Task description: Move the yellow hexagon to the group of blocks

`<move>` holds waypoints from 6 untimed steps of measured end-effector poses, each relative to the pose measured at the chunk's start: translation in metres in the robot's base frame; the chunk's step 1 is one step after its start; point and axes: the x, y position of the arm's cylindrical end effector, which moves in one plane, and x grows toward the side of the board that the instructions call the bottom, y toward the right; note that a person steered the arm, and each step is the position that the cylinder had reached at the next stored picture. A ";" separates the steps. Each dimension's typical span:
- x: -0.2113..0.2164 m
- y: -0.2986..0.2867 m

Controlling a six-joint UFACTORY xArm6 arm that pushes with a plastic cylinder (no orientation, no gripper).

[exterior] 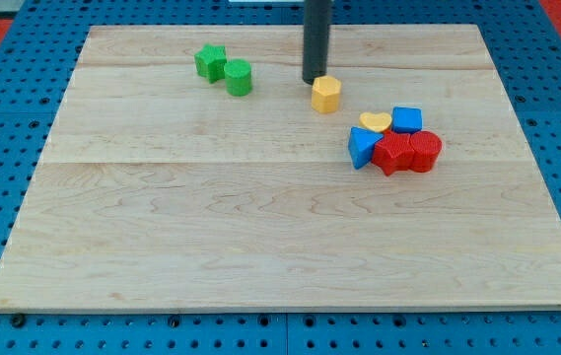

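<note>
Working from the table's (112, 247) left edge across, the first things I meet are a green star (210, 62) and a green cylinder (239, 77), touching each other near the far edge and well apart from everything else. Next comes my tip (315, 80), set down just beside the yellow hexagon (326, 94) on its far-left side; whether it is touching I cannot tell. There is no hand on this rig, only the bare rod, so nothing is held. The yellow hexagon sits a little right of the middle of the far edge, near but apart from the group toward the right edge: a blue triangle (362, 147), a yellow heart (376, 122), a blue cube (407, 119) and two red blocks (407, 152) packed together. My worry is an off-centre push: the tip sits on one corner of the block, so it could spin away and slide past the heart toward the right edge, or I could drive too hard and scatter the cluster. The hexagon is squat and nearly as wide as deep, so I see no real long axis; one flat face looks turned toward the table's near edge.
</note>
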 end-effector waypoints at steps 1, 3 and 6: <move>0.002 -0.010; 0.036 -0.015; 0.017 0.034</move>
